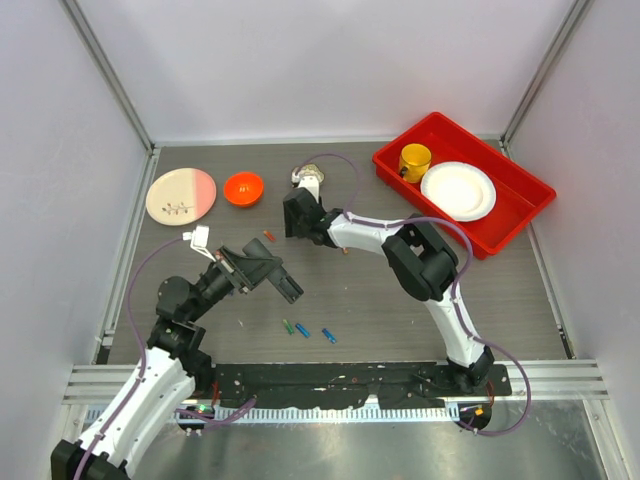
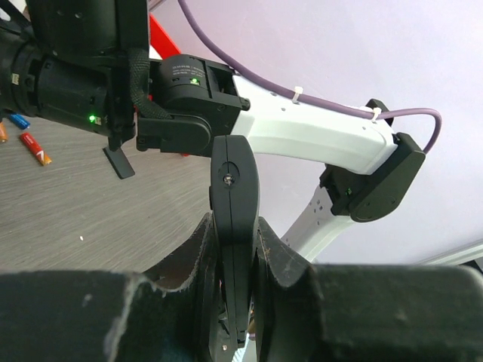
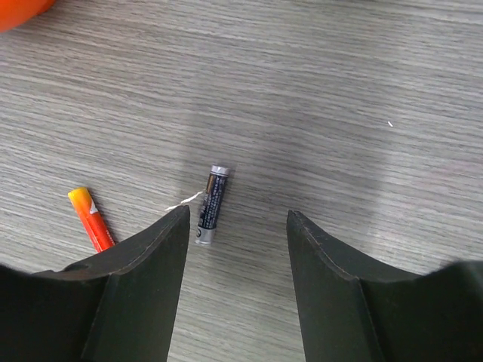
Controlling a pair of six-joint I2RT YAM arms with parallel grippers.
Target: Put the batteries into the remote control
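Right end effector [image 3: 238, 219], fingers spread above the grey wood-grain desk [image 3: 339, 90]. A dark battery [image 3: 210, 204] with silver caps lies flat between them, nearer the finger at the view's left. An orange battery [image 3: 90, 219] lies further left, apart from it.

One remote control [image 2: 234, 188], at least five batteries [image 1: 303, 330], two plates [image 1: 181, 195], one bowl [image 1: 243, 187], one cup [image 1: 414, 160], one tray [image 1: 520, 215].

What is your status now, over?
Left gripper: jaws shut on slim black plastic remote control, held up. Right gripper: jaws open above small dark cylindrical battery, not touching. Thin orange battery beside it, apart.
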